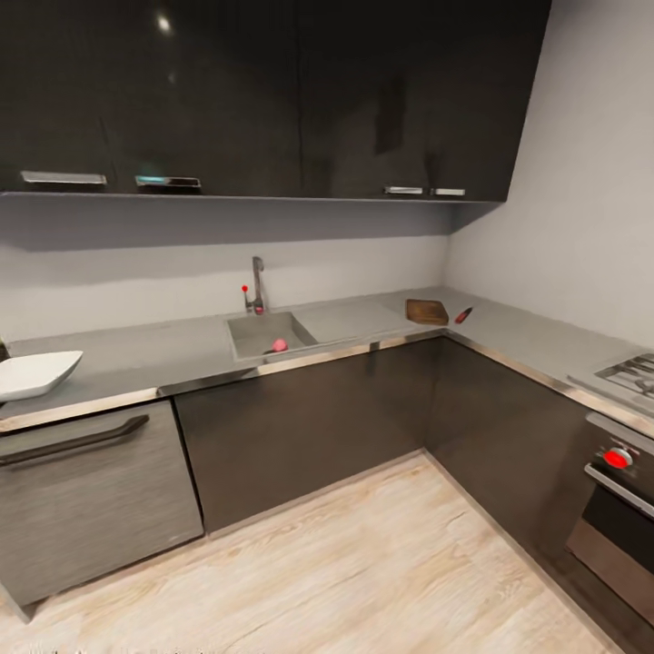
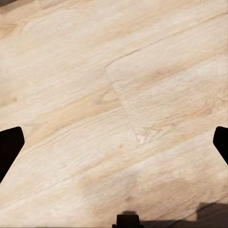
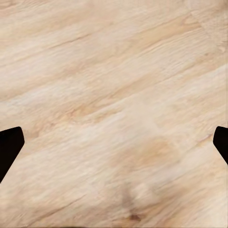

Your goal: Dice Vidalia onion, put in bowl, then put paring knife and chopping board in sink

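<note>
In the head view the steel sink (image 1: pixel 247 332) is set into the grey countertop (image 1: pixel 145 359), with the small pinkish-red Vidalia onion (image 1: pixel 279 345) lying in its basin. Farther right on the countertop lies the brown chopping board (image 1: pixel 426 312), and the paring knife (image 1: pixel 463 315) with its red handle rests just beside it. The white bowl (image 1: pixel 34 373) stands at the far left of the countertop. My left gripper (image 2: pixel 114 142) and right gripper (image 3: pixel 114 142) are both open, each hanging over pale wooden floor with nothing between the fingers.
Dark cabinets run below the L-shaped worktop and along the wall above it. A chrome tap (image 1: pixel 257 285) stands behind the sink. A stove (image 1: pixel 634 372) with an oven and a red knob (image 1: pixel 618 458) is at the right. A wide pale wood floor (image 1: pixel 363 563) lies in front.
</note>
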You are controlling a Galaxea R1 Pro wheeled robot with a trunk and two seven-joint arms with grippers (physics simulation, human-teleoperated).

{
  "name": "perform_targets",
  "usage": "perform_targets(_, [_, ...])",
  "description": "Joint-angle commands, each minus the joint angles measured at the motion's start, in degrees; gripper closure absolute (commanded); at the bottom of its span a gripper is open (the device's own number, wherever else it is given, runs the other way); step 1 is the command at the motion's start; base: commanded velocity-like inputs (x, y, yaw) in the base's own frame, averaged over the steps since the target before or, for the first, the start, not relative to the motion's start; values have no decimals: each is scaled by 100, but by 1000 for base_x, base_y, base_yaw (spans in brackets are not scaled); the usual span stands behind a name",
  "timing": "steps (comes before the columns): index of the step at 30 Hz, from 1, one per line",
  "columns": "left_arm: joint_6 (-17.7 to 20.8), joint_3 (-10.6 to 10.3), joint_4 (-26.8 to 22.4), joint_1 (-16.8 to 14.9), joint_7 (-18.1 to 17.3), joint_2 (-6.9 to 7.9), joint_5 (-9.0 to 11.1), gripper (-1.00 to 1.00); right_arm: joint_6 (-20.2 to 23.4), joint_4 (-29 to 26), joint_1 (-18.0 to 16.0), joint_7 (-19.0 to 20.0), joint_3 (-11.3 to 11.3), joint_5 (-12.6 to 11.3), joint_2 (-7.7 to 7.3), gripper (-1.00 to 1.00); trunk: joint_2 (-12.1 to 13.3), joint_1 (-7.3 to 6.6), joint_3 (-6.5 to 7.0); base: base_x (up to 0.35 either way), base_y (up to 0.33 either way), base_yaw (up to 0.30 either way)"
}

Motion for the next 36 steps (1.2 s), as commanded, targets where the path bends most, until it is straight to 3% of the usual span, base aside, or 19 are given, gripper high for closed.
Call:
perform_targets(1, [-9,2,-6,1,2,0,1,-100,-16,4,-2,-24,4,4,1,-100,-2,1,-5,128,-105,276])
perform_targets(11, [-9,2,-6,3,2,0,1,-100,-16,4,-4,-22,2,0,-6,-100,-2,1,-5,173,-162,248])
perform_targets(19, [-15,-1,-10,1,2,0,1,-100,-16,0,-1,-18,-2,-2,-8,-100,-2,1,-5,184,-184,25])
perform_targets(36, [-16,11,-7,2,2,0,1,-100,-16,-3,-3,-16,-2,0,-8,-100,78,-43,31,9,-9,0])
